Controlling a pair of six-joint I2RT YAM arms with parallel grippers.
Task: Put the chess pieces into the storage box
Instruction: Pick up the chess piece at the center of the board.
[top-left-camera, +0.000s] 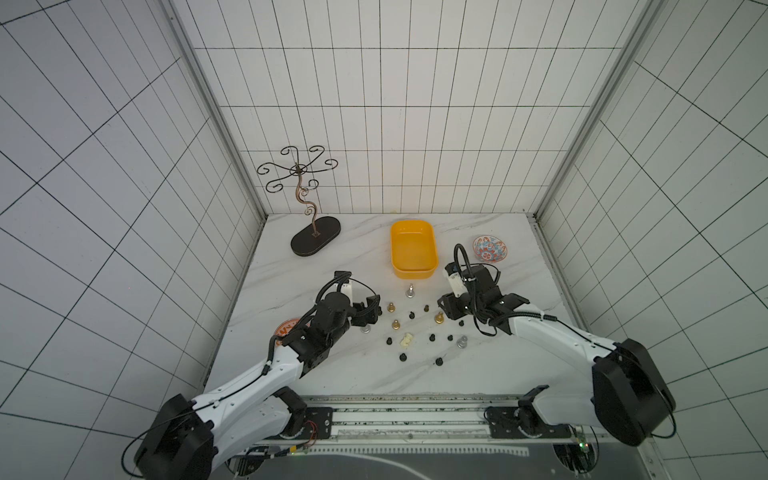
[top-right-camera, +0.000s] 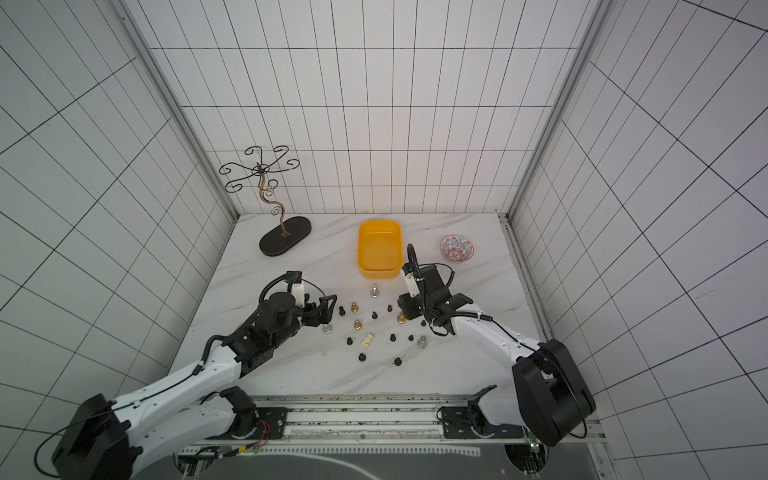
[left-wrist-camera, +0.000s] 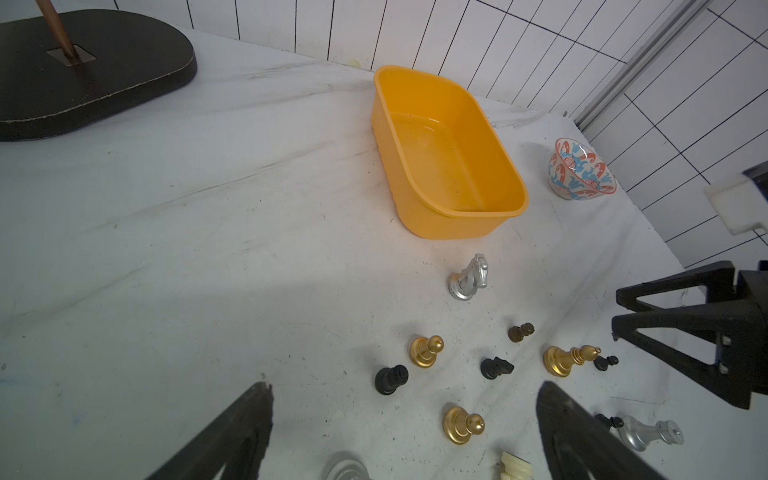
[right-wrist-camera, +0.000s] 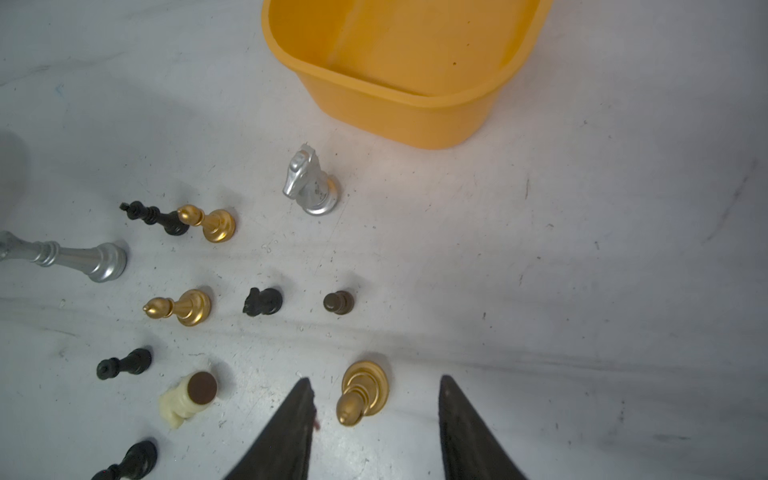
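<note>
The chess pieces stand scattered on the table, just in front of the yellow-orange rectangular plastic storage box, a smooth, glossy tub with rounded corners and a rolled rim. Nearest the box is a silver metallic knight, upright on its round base. Beyond it stand small matte black pawns, several turned gold pieces with shiny ringed bases, a taller silver piece, and a cream-white piece lying on its side with its dark felt base showing. The right gripper hangs low over a gold metallic bishop-like piece. Its black tapered jaws stand apart on either side of that piece, with bare table visible between the piece and each jaw. The left gripper is spread wide and grasps nothing, at the edge of the cluster. A small round bowl patterned in red and blue sits beside the box. A scrolled dark wire stand on a dark oval base rises at the far corner. The tabletop is white marble-look with grey veins and scuffs, and the walls are white tile with dark grid lines.
</note>
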